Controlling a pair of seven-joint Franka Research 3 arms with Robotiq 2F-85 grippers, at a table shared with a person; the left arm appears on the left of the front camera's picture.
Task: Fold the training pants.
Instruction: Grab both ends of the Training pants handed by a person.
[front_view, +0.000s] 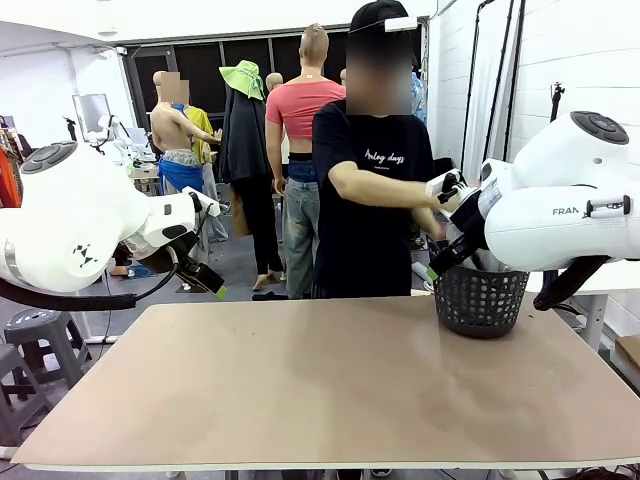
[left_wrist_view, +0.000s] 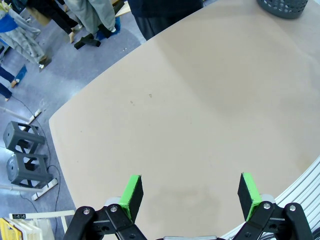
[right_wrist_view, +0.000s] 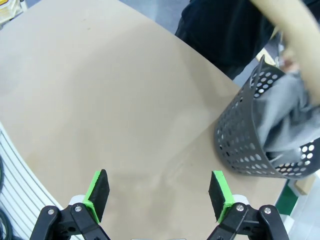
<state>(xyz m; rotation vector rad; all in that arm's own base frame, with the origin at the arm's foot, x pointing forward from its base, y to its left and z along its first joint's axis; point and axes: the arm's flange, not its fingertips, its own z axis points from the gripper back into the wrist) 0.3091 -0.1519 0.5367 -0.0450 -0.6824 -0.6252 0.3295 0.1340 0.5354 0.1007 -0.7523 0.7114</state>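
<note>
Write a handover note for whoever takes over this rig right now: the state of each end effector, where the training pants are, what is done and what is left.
Left end effector: open, holding nothing, above the bare table on the robot's left.
Right end effector: open, holding nothing, above the table near the black mesh basket.
Training pants: bunched inside the basket at the far right of the table; the person's forearm reaches down to them.
Done: nothing folded.
Left: get the pants out and spread on the table, then fold them.
</note>
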